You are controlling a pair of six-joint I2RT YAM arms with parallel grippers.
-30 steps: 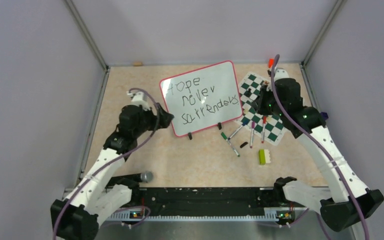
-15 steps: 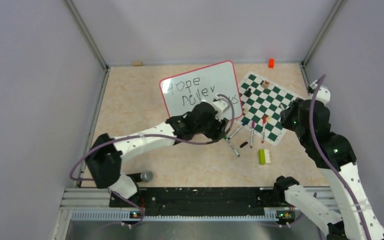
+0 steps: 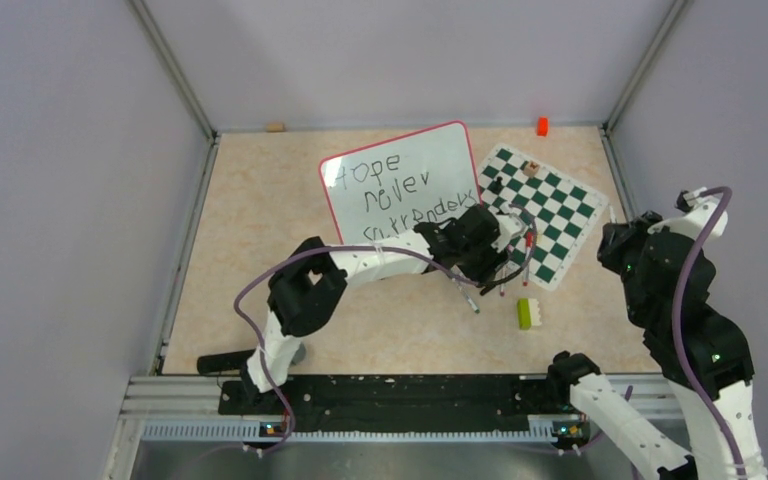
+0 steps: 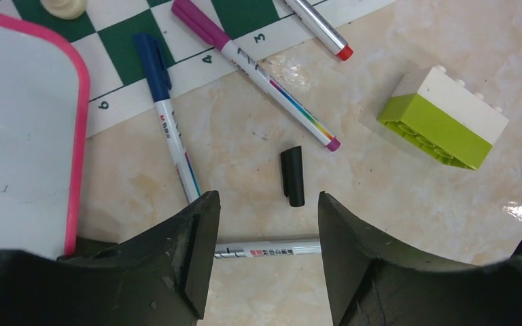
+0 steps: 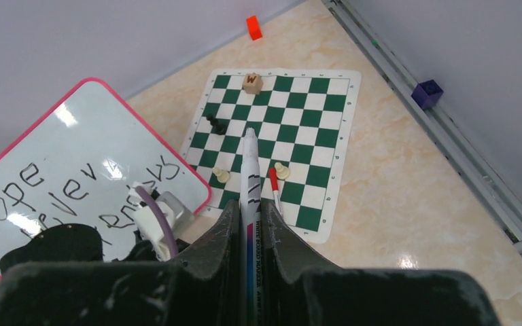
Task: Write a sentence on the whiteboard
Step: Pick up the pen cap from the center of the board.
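Observation:
The whiteboard (image 3: 442, 150) stands propped at a slant at the table's middle, red-pink rimmed, with the sentence (image 3: 405, 190) in three dark lines, "Hope never surrenders"; my left arm covers part of the last line. My left gripper (image 3: 488, 250) is open just right of the board's near corner. In the left wrist view it (image 4: 265, 204) hangs over a white marker (image 4: 272, 250) lying across between the jaws, with a loose black cap (image 4: 292, 175) just beyond. My right gripper (image 5: 250, 214) is shut on a whiteboard marker (image 5: 249, 170), tip pointing forward, held back at the right (image 3: 625, 250), off the board.
A green-and-white chess mat (image 3: 560, 205) with small pieces lies right of the board. Blue (image 4: 166, 129), purple (image 4: 265, 88) and red-tipped (image 4: 319, 30) markers lie at its near edge. A green-and-white brick (image 3: 526, 313), an orange block (image 3: 542, 126) and a purple block (image 5: 427, 94) are nearby.
My left arm swung from the board's left side across its near edge to the markers on the right. My right arm drew back from the chess mat to the right.

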